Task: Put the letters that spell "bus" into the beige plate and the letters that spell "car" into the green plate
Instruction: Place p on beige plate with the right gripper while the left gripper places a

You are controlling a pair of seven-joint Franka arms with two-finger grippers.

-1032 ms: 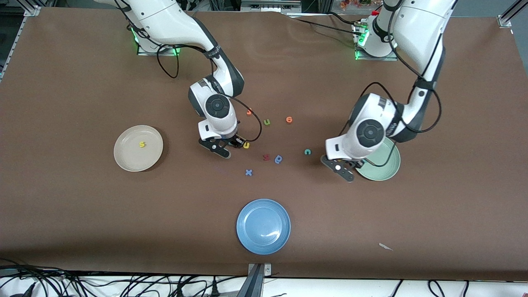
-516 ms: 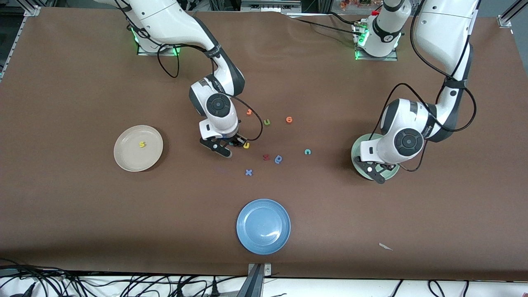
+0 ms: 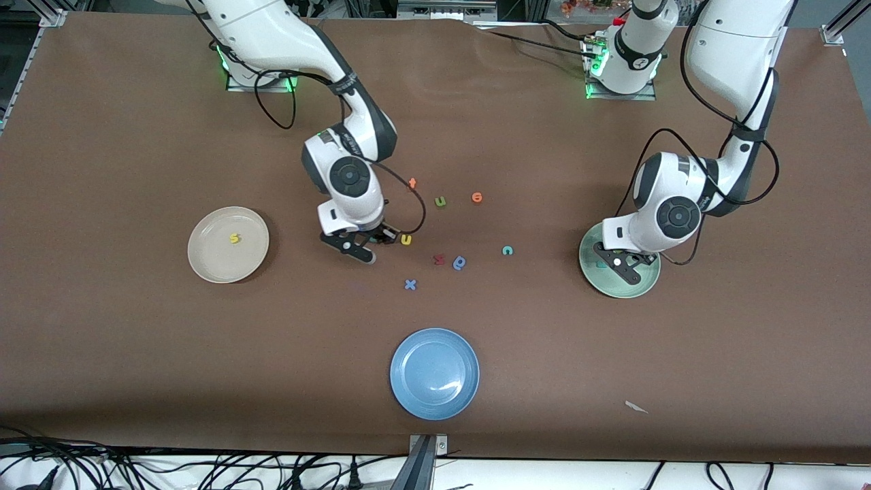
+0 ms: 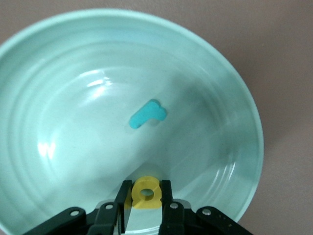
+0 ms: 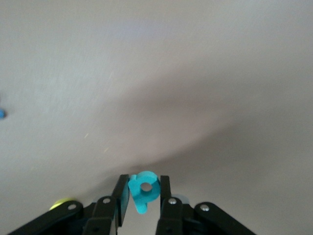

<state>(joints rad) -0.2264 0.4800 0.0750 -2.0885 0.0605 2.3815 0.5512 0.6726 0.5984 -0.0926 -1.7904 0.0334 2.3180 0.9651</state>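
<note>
The blue plate (image 3: 435,373) sits nearest the front camera. Farther back lie a blue "x" (image 3: 409,284), then a red letter (image 3: 439,258), a blue round-bowled letter (image 3: 459,263) and the teal "c" (image 3: 507,250).

The left gripper (image 4: 145,205) hangs over the green plate (image 3: 646,286), pinching the yellow "a" (image 4: 145,192); the teal "r" (image 4: 147,114) lies in that plate.

The right gripper (image 5: 143,200) is over the table just beside the yellow "u" (image 3: 406,239), clamped on the teal "b" (image 5: 143,189).

The beige plate (image 3: 207,255), toward the right arm's end, holds the yellow "s" (image 3: 235,238).

Farthest lie a green "u" (image 3: 440,201) and two orange letters (image 3: 477,197).
</note>
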